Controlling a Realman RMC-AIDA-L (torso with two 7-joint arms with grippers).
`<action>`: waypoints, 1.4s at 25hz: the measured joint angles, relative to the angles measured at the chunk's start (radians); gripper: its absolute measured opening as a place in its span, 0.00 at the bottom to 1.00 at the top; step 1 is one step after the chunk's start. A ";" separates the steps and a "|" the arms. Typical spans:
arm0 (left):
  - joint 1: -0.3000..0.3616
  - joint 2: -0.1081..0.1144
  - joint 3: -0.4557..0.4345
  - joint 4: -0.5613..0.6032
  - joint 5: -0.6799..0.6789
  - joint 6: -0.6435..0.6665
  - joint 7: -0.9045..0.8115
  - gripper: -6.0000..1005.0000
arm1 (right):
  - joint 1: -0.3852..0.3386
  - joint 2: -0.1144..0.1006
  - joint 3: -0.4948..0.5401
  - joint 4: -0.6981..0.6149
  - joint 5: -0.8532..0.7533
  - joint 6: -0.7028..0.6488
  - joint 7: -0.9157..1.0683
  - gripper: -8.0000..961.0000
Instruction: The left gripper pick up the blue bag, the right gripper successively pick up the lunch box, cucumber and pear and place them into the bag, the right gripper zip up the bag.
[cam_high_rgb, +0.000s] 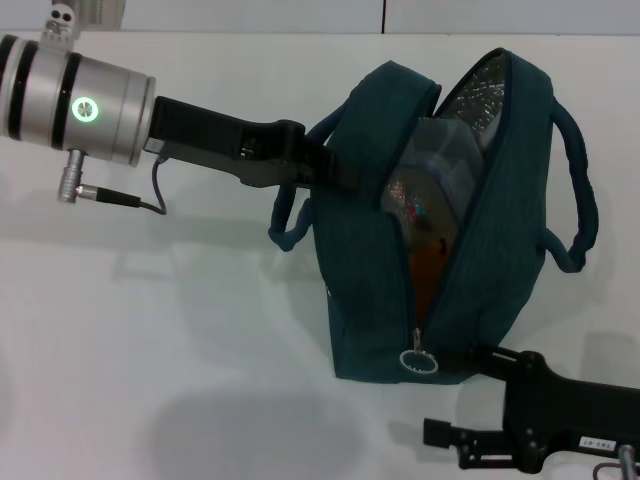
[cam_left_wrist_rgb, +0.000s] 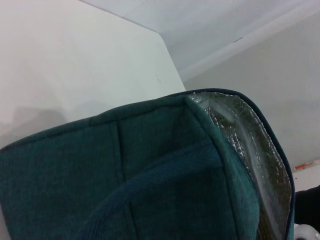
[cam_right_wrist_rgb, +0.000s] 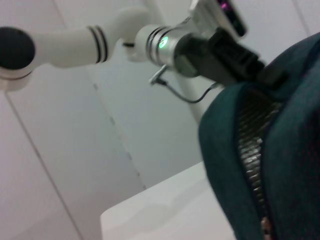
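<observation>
The blue bag (cam_high_rgb: 360, 300) stands on the white table, its mouth wide open and its silver lining showing. My left gripper (cam_high_rgb: 335, 165) is shut on the bag's left upper edge beside a handle. It also shows in the right wrist view as the left gripper (cam_right_wrist_rgb: 265, 75) on the blue bag (cam_right_wrist_rgb: 295, 150). Inside lie the clear lunch box (cam_high_rgb: 440, 160) and, below it, the orange pear (cam_high_rgb: 430, 265). The cucumber is hidden. My right gripper (cam_high_rgb: 470, 357) reaches in from the lower right, right beside the ring zipper pull (cam_high_rgb: 418, 362). The lower half of the left wrist view is filled by the blue bag (cam_left_wrist_rgb: 125, 175).
The white table (cam_high_rgb: 150, 350) spreads out left of and in front of the bag. The left arm's silver cuff (cam_high_rgb: 80, 100), with a cable plug below it, crosses the upper left. A second handle (cam_high_rgb: 580, 210) sticks out on the bag's right side.
</observation>
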 joint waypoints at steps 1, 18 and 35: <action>0.000 0.000 0.000 0.000 0.000 0.000 0.000 0.05 | 0.005 0.001 -0.013 -0.003 0.002 0.002 0.000 0.87; 0.002 -0.002 0.000 0.000 0.000 0.000 0.005 0.05 | 0.020 0.005 -0.044 -0.025 0.031 0.034 0.000 0.84; 0.006 -0.002 0.009 0.000 -0.005 0.002 0.008 0.05 | 0.021 0.005 -0.046 -0.032 0.055 0.079 0.000 0.23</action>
